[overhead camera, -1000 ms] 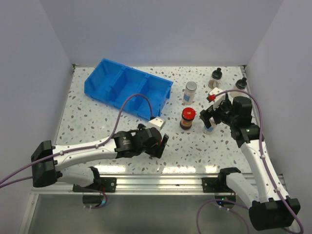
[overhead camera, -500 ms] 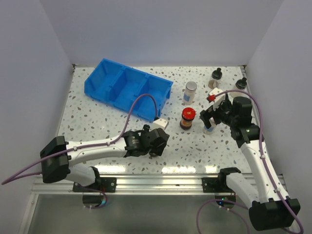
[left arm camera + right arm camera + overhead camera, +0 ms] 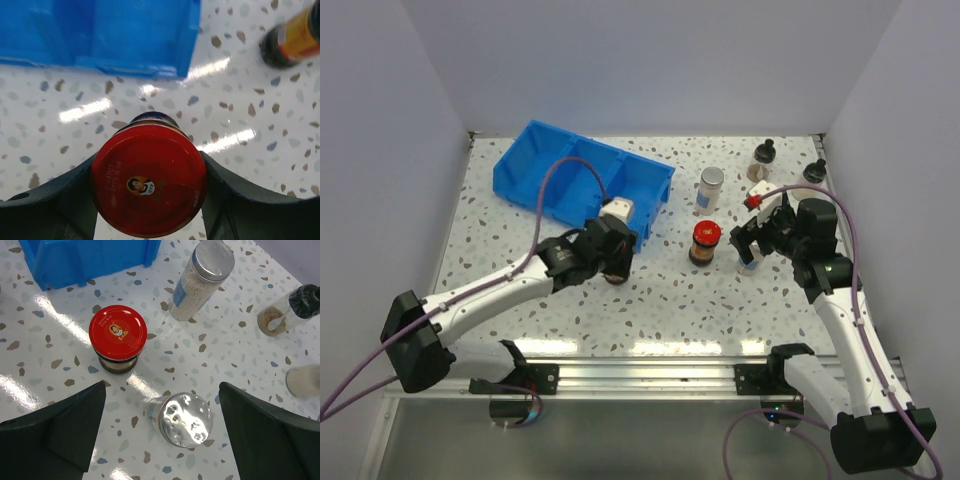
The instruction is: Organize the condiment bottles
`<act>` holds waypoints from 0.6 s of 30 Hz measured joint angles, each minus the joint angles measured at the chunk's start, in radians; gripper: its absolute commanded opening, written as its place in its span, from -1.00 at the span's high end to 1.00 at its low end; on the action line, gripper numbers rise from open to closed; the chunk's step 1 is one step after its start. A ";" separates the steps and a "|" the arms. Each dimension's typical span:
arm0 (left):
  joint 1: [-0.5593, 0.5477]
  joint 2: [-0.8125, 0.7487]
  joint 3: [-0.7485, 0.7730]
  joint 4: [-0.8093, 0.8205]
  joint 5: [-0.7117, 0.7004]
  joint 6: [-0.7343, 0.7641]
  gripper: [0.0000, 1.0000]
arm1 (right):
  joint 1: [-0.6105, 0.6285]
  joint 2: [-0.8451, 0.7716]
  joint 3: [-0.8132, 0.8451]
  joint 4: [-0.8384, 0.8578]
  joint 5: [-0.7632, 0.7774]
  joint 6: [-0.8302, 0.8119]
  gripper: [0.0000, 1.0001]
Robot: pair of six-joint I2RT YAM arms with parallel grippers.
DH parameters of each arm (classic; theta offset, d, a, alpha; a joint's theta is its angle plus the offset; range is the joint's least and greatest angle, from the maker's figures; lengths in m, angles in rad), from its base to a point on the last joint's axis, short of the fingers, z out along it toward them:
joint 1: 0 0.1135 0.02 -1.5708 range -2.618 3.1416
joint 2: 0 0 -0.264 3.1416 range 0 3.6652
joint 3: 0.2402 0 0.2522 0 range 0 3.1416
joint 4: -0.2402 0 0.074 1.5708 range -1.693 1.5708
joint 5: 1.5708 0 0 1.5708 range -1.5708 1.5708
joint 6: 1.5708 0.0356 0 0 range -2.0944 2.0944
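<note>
The left gripper holds the red-capped jar tight and standing up between its fingers, and the blue bin is just ahead, far from the wide-open right gripper.

From above, your left gripper mostly hides its red-capped jar. Left wrist view crops the second jar, label unreadable.
</note>
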 measured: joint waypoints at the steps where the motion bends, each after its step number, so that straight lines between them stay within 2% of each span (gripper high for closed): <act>1: 0.047 -0.013 0.024 -0.005 0.012 0.022 1.00 | 0.000 0.000 0.000 0.000 0.000 0.000 -0.97; 10: 0.361 0.023 0.388 -0.026 0.148 0.182 1.00 | 0.000 -0.005 0.000 0.000 0.000 -0.004 -0.97; 14: 0.577 0.118 0.484 0.038 0.207 0.187 1.00 | 0.000 -0.005 0.000 0.000 0.000 -0.006 -0.97; 18: 0.761 0.287 0.583 0.076 0.227 0.165 1.00 | 0.000 -0.011 -0.001 0.000 0.001 -0.008 -0.97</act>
